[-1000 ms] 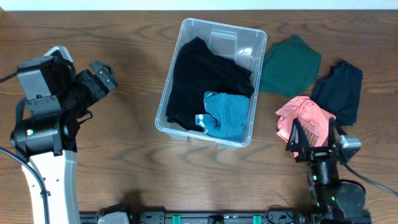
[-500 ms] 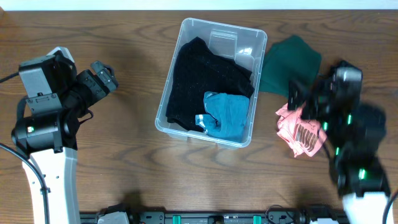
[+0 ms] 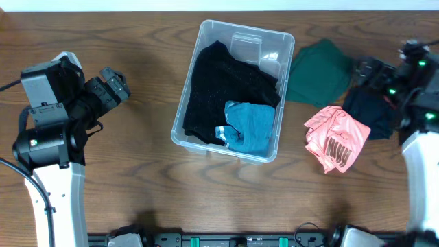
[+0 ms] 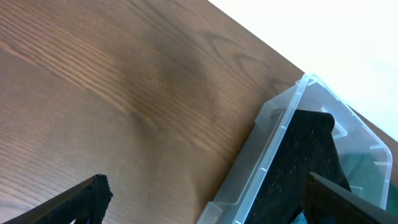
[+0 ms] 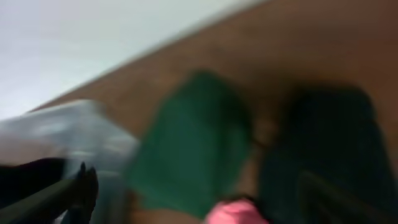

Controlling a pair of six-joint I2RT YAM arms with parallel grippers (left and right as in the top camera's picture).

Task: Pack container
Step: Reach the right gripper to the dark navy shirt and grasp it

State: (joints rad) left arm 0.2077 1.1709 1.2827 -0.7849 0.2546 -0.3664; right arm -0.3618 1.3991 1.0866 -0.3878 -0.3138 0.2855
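Observation:
The container [image 3: 186,89] is a clear plastic bin at the table's middle. It holds a black garment [image 3: 219,86] and a blue garment [image 3: 250,127]. A green cloth [image 3: 319,72], a pink cloth [image 3: 336,137] and a dark navy cloth [image 3: 374,110] lie on the table to its right. My left gripper [image 3: 113,86] is open and empty, left of the bin; its wrist view shows the gripper [image 4: 205,208] and the bin's corner [image 4: 273,143]. My right gripper [image 3: 365,71] hovers open and empty over the dark cloth. Its wrist view is blurred, showing the gripper [image 5: 205,196], green cloth [image 5: 193,137] and dark cloth [image 5: 323,149].
Bare brown wood table [image 3: 137,158] lies left of and in front of the bin. The table's far edge meets a white surface [image 4: 311,31] just behind the bin.
My right arm has swung from the pink cloth at the front right to the back right, above the dark cloth. The pink cloth has not moved. The left arm has not moved.

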